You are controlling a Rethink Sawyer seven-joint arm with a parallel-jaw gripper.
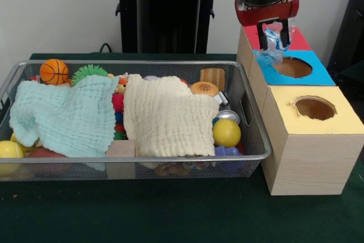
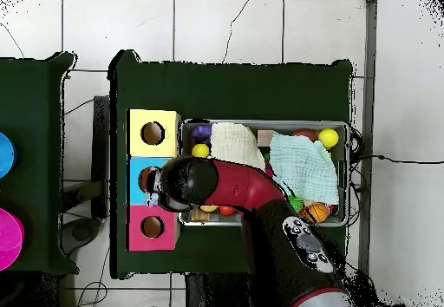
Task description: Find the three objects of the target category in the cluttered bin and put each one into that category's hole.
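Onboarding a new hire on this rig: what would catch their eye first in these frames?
First the red and black gripper, hanging over the blue-topped hole on the light wooden box, its jaws shut on a crumpled clear-and-blue plastic item. Next, the large silver wire-mesh bin beside the boxes, where a pale mint cloth and a cream cloth cover most of the toys. An orange basketball sits in its far corner.

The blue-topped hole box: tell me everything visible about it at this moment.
The blue-topped box is light wood with a blue square top face and a round cut-out showing a brown interior. It stands upright as the middle of three touching boxes, red-topped behind, yellow-topped in front, beside the wire-mesh bin. The claw hangs over its edge, shut on a crinkly clear-blue item.
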